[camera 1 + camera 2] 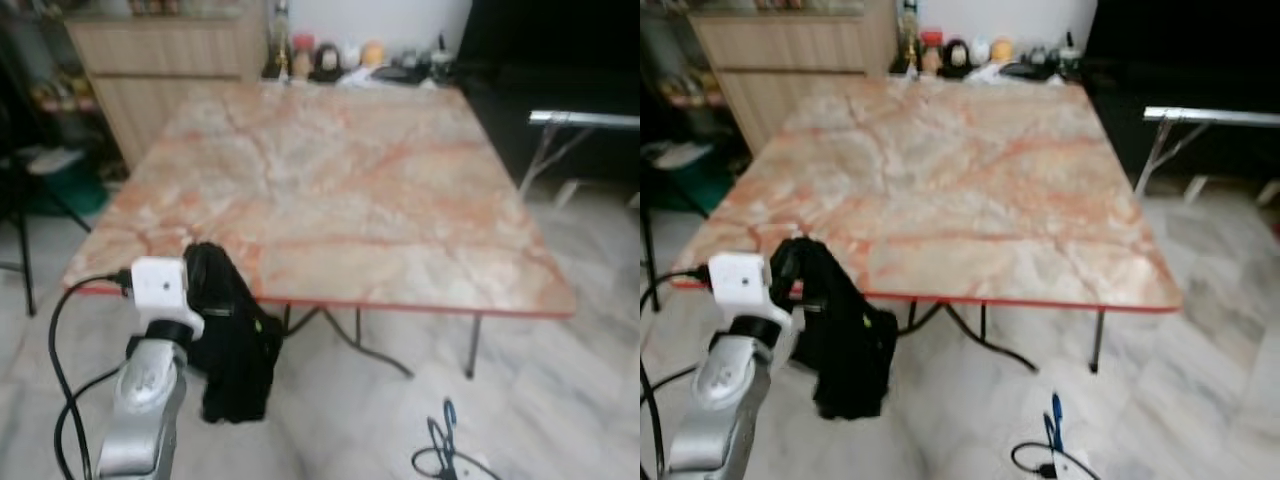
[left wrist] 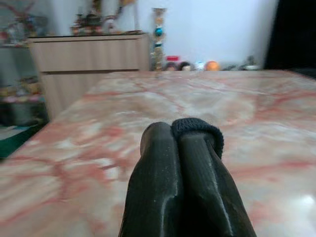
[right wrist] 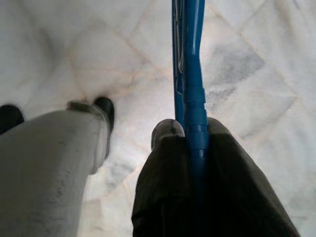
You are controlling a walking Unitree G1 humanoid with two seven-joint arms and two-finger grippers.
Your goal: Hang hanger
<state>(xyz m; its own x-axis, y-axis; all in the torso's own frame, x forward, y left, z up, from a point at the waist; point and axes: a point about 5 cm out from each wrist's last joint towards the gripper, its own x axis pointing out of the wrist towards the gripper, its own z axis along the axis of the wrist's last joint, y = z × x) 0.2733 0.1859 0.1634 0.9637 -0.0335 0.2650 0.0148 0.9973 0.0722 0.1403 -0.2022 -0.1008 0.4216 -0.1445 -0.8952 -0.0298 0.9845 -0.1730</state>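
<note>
Both pincers clamped | L pincer (image 2: pixel 182 163): black cloth (image 1: pixel 235 340) | R pincer (image 3: pixel 197 148): blue hanger (image 3: pixel 190 59)

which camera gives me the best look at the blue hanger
The right wrist view: the blue hanger runs up between the right pincer's shut fingers. Both eye views catch just a small blue piece low by the floor.

I see a square table with a pink-and-cream marble-patterned top (image 1: pixel 340 180) on thin dark metal legs filling the middle of the frame, standing on a pale grey marbled tile floor (image 1: pixel 560 400). Along its far edge at the top sits a row of small jars and bottles (image 1: pixel 340 58), blurred, with a light wooden cabinet (image 1: pixel 160 60) at upper left. A grey metal-framed stand (image 1: pixel 570 125) shows at the right edge.
</note>
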